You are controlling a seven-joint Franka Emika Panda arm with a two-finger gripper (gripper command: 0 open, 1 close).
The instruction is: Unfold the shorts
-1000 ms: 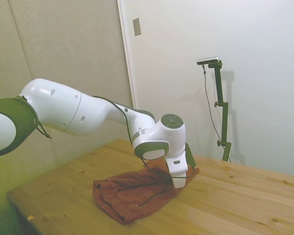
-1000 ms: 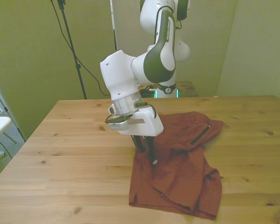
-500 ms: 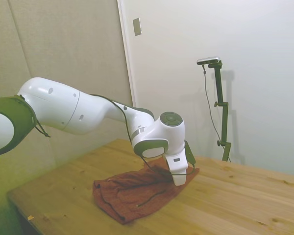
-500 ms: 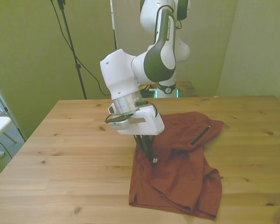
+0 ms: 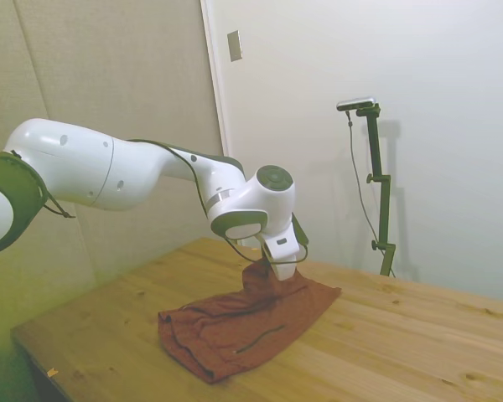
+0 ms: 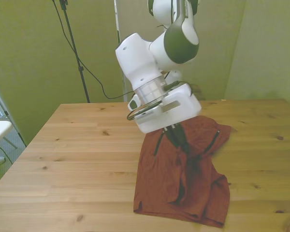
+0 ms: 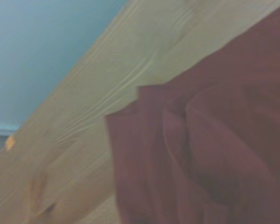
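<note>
end effector (image 6: 176, 137) pinching shorts (image 6: 183, 181) fold, lifted above table (image 6: 77, 159)

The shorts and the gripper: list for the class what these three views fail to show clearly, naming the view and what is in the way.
- Gripper fingertips: in the front view sunk in the lifted fold; in the side view behind the hand.
- Shorts' underside and inner layers: folded under in every view.
- Slit pocket: thin and smeared in the front view.
- Wrist view: cloth blurred and cut by the frame edges.
</note>
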